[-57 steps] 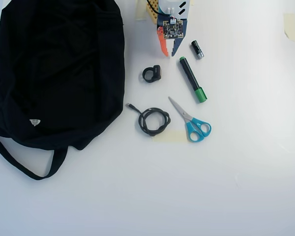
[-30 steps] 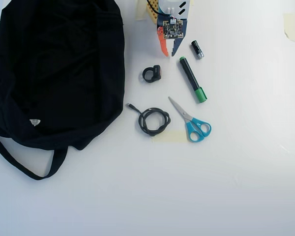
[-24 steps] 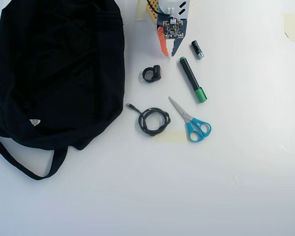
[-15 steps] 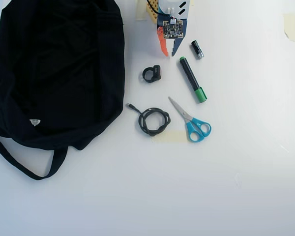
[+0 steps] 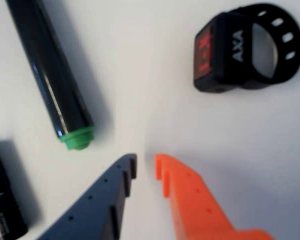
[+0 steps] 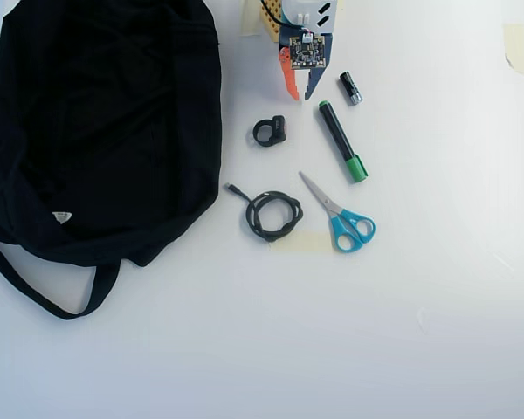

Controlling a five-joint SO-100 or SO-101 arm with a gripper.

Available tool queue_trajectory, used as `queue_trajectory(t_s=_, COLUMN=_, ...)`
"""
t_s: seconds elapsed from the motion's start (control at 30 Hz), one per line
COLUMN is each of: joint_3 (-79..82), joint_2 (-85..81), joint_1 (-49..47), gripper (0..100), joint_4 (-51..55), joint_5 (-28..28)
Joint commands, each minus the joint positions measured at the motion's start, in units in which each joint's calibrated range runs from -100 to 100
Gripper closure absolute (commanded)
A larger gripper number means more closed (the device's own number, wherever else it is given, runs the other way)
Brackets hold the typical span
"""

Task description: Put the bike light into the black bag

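The arm reaches in from the top edge of the overhead view, its jaws pointing down at the white tabletop, slightly parted and empty. The bike light lies just beyond and left of the tips; in the wrist view it sits upper right. The black bag lies farther left.

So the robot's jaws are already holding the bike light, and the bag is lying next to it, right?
Not quite. The jaws are empty and a little open; the bike light lies on the table, untouched, as the overhead view shows. The black bag does lie beside it.
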Motion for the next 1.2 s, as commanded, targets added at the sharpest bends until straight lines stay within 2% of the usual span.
queue_trajectory(t_s=0.0, joint_3=1.2, joint_2=-0.6, joint_1=-0.6, gripper=95, joint_4=1.9, joint_5=0.3)
queue_trajectory(t_s=0.2, joint_3=0.9, joint_2=-0.1, joint_1=-2.3, gripper=95, joint_4=1.4, joint_5=0.4)
queue_trajectory(t_s=0.6, joint_3=-0.2, joint_2=2.1, joint_1=-2.4, gripper=94, joint_4=-32.0, joint_5=0.4)
queue_trajectory(t_s=0.93, joint_3=-11.7, joint_2=26.1, joint_1=-2.0, gripper=94, joint_4=-60.6, joint_5=-0.1)
queue_trajectory(t_s=1.03, joint_3=-19.3, joint_2=34.4, joint_1=-1.8, gripper=94, joint_4=-64.6, joint_5=0.0)
queue_trajectory(t_s=1.17, joint_3=-33.9, joint_2=45.6, joint_1=-1.7, gripper=94, joint_4=-64.5, joint_5=0.0)
